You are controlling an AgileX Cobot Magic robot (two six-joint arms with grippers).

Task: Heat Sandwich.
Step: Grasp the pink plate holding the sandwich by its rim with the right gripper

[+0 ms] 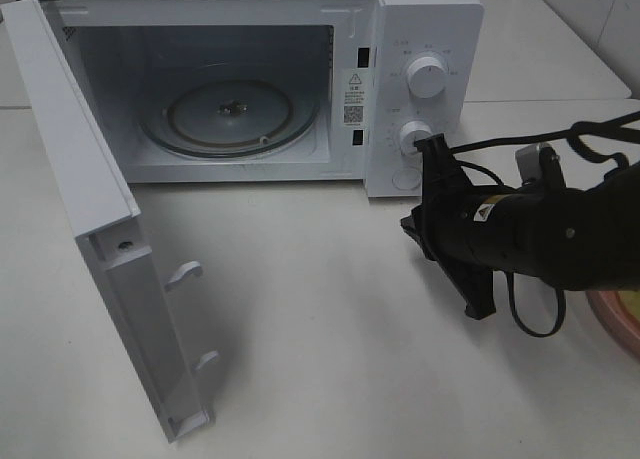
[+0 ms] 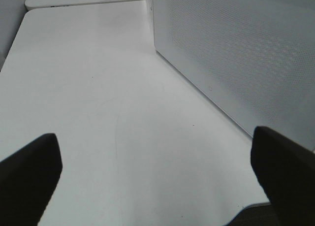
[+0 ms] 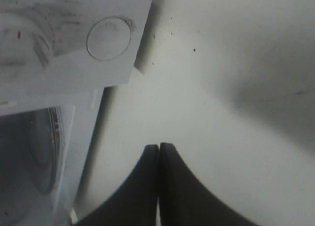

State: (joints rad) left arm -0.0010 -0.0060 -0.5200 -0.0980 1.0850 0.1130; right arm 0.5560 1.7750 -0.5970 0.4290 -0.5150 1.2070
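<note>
While the boxy white microwave [image 1: 425, 29] gapes, round glass turntable [image 1: 230, 114], right end effector [image 3: 158, 149] clenched empty, left end effector [image 2: 155, 137] released.

sandwich [image 1: 633, 304] | pale yellowish sliver only, pose unclear | on pink plate [image 1: 610, 324], exterior view's right edge

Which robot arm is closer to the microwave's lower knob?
Right. The right gripper, fingers shut, is just in front of the control panel, below the lower knob. The left gripper, fingers wide, faces a perforated white panel with no knob in sight.
</note>
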